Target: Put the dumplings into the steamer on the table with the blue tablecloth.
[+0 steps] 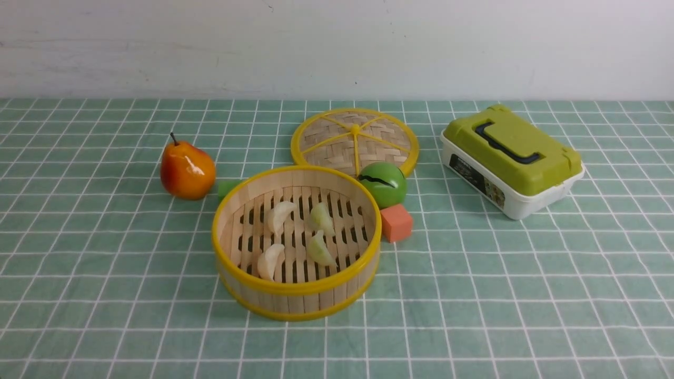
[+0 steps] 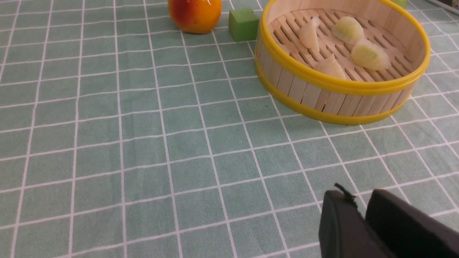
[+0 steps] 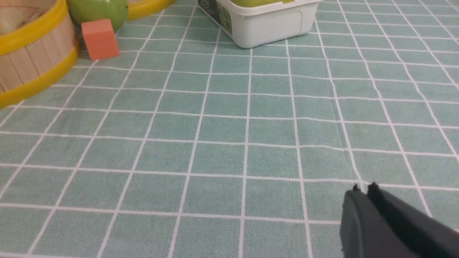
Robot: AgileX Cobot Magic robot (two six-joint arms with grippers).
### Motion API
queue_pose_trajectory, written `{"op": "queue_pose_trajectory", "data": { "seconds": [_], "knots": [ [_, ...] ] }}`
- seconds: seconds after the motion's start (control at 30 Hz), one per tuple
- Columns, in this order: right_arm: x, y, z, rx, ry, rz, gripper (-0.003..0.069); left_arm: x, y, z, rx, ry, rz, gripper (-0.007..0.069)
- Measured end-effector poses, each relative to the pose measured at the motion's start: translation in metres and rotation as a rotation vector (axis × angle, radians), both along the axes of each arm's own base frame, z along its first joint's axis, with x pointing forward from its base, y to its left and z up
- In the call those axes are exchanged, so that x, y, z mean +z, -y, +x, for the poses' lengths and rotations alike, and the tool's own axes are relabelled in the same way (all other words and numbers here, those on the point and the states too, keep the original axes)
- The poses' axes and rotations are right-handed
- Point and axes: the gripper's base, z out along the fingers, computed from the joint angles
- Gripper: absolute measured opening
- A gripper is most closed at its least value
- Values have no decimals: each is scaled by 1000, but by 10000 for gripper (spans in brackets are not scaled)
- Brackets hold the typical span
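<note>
The steamer (image 1: 295, 287) stands mid-table on the blue tablecloth (image 1: 474, 295). On its slatted floor lie several dumplings: two whitish ones (image 1: 279, 216) (image 1: 270, 261) and two pale green ones (image 1: 321, 218) (image 1: 318, 248). The left wrist view shows the steamer's wall (image 2: 322, 96) with the dumplings (image 2: 370, 55) inside. My left gripper (image 2: 360, 195) hovers over bare cloth well short of the steamer, its tips a sliver apart and empty. My right gripper (image 3: 364, 187) is shut on nothing over bare cloth to the steamer's right. Neither arm appears in the front view.
A pear (image 1: 187, 169) and a green cube (image 1: 227, 188) sit left of the steamer. Behind it lie the woven lid (image 1: 354, 139), a green ball-shaped fruit (image 1: 384, 184) and a salmon-pink cube (image 1: 396, 222). A green-lidded white box (image 1: 512, 160) stands at the right.
</note>
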Motion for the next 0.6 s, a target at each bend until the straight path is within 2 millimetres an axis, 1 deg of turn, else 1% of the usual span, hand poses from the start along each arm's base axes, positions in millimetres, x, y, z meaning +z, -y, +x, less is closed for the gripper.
{"op": "queue_pose_trajectory", "data": {
  "seconds": [0.6],
  "knots": [
    [0,0,0,0,0,-2,31,0,0,0,0,0,0,118]
  ]
}}
